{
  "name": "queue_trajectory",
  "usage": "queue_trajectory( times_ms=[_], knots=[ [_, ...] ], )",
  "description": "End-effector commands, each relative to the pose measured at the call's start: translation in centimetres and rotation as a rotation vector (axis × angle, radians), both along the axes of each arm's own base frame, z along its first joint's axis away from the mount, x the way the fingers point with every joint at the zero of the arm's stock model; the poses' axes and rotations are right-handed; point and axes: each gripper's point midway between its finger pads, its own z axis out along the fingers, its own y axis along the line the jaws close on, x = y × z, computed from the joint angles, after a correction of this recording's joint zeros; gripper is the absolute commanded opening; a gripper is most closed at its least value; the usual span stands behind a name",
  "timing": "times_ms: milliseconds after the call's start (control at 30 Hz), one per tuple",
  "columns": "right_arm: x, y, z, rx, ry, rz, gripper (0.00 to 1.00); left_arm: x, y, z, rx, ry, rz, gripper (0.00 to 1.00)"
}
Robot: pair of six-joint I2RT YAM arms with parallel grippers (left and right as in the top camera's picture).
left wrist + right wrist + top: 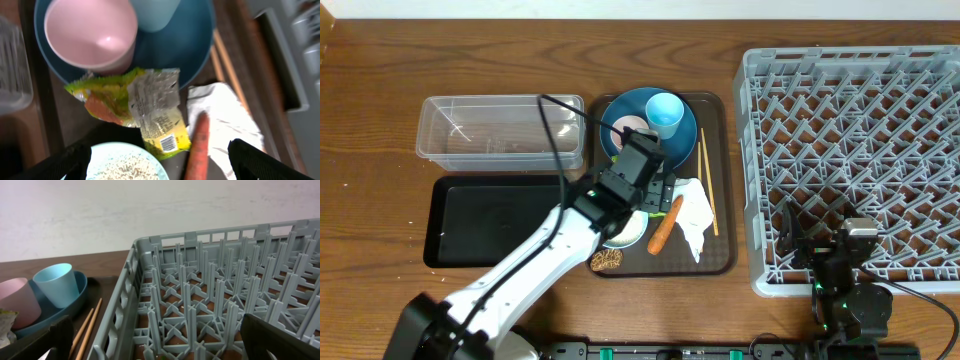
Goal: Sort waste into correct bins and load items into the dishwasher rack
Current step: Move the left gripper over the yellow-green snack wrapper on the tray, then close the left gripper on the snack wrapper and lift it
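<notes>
Obs., sorting step – target judged to be the yellow-green snack wrapper (135, 105)

- Left claw (160, 148): jaws wide, holding nothing, poised over the dark brown serving tray (725, 262). The wrapper's near end, the one with the barcode, lies directly between the two fingertips in the wrist view.
- Wrapper: crumpled. Its silvery part runs away from the claw towards the blue plate (192, 55), so its long axis crosses the closing line. The far end rests against the plate rim below the pink cup (90, 32).
- Crowding: the orange carrot (197, 145) is just beside the wrapper on the right and inside the jaw span; the white napkin (225, 120) is beyond it. The bowl (127, 165), rice inside, sits at the near edge, and the wrapper seems to overlap its rim. Judgement: closing here may catch the carrot too.
- Right claw (157, 330): jaws wide, empty, at the near corner of the dishwasher rack (215, 295), well apart from the wrapper. The left arm is clearly the nearer.
- Bins: clear tub (430, 130) and black tray (490, 225) lie on the desk to the left of the serving tray, on the left arm's side.

Not resolved: height of the claw above the wrapper. From overhead the arm hides most of the wrapper. The bowl is cut off in the wrist view, whose right edge is blurred
</notes>
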Motion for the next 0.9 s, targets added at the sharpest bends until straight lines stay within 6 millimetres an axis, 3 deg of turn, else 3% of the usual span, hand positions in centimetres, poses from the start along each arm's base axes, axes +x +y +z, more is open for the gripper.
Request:
queue_trajectory(
  times_ms=[0, 267, 867],
  knots=[
    [0.0, -0.1, 0.0, -0.008, -0.001, -0.002, 0.99, 1.3, 0.4, -1.0, 0.018, -0.005, 0.109, 0.89],
    [0.0, -0.1, 0.0, -0.008, -0.001, -0.002, 0.99, 2.7, -0.6, -3.2, 0.012, -0.001, 0.118, 0.88],
    [0.0, -0.1, -0.1, -0.008, 0.000, -0.002, 0.99, 3.0, -1.1, -6.6, 0.040, 0.046, 0.115, 0.88]
  ],
)
